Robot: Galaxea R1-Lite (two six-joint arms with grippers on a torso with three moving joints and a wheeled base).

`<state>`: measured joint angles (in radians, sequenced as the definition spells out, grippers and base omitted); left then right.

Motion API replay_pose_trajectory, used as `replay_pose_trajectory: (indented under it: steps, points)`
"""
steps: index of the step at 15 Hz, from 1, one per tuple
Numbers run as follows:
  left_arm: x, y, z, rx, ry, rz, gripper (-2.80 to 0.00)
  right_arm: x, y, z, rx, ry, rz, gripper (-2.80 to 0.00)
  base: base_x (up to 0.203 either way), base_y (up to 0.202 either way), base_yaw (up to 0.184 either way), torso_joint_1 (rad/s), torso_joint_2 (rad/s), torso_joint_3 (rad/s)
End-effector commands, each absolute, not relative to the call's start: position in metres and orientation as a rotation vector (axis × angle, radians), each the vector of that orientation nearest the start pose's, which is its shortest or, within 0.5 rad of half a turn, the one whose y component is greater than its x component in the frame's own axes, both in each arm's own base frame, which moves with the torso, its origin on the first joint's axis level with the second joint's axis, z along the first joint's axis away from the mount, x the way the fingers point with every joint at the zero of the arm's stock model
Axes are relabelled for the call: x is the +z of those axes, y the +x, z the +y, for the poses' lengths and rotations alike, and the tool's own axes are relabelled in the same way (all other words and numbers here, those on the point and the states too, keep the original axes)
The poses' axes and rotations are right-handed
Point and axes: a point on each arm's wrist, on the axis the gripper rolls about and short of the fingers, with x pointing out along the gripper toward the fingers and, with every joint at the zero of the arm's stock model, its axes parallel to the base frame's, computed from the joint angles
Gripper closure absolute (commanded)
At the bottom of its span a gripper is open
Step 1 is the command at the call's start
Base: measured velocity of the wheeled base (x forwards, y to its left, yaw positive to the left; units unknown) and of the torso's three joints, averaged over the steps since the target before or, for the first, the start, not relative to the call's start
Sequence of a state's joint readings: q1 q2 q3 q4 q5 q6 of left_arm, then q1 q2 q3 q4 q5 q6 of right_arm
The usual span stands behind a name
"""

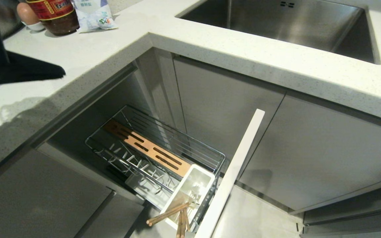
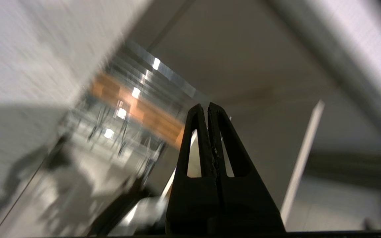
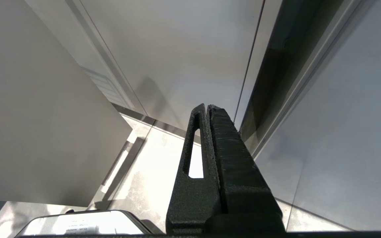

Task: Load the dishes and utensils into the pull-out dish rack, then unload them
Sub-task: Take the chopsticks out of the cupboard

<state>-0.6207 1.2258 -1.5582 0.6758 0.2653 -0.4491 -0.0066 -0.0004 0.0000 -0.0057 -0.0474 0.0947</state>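
Note:
The pull-out dish rack stands pulled out under the counter corner, a chrome wire basket with a slotted wooden strip and a white front panel. Several wooden chopsticks lean out of its white caddy. The dishes are out of view. My left gripper hangs over the countertop at the far left, well above and left of the rack. It is shut with nothing in it, and the wooden strip shows blurred beyond it. My right gripper is shut and empty, low beside the cabinet fronts.
A steel sink is set into the white countertop at the back right. A brown jar, an egg and a white packet stand at the back left. Grey cabinet doors flank the open rack.

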Motion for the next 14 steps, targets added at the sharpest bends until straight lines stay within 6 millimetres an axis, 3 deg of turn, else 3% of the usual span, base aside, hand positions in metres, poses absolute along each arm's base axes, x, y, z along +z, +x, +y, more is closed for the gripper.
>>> replay_pose_trajectory:
  steps: [1,7,14]
  points:
    - [0.350,0.126,-0.097,-0.300,-0.169,0.567,0.00,0.076,-0.023,-0.001,-0.055,0.095,-0.012,0.00,0.000,0.000,0.000,0.000,0.00,0.000]
    - [0.291,0.143,-0.142,-0.315,0.072,0.882,0.00,0.076,-0.023,-0.001,-0.055,0.095,-0.013,0.00,0.000,0.000,0.000,0.000,0.00,0.000]
    - [0.252,0.156,-0.158,-0.220,0.178,1.114,0.00,0.076,-0.023,-0.001,-0.053,0.095,-0.013,0.00,0.000,0.000,0.000,0.000,0.00,0.000]
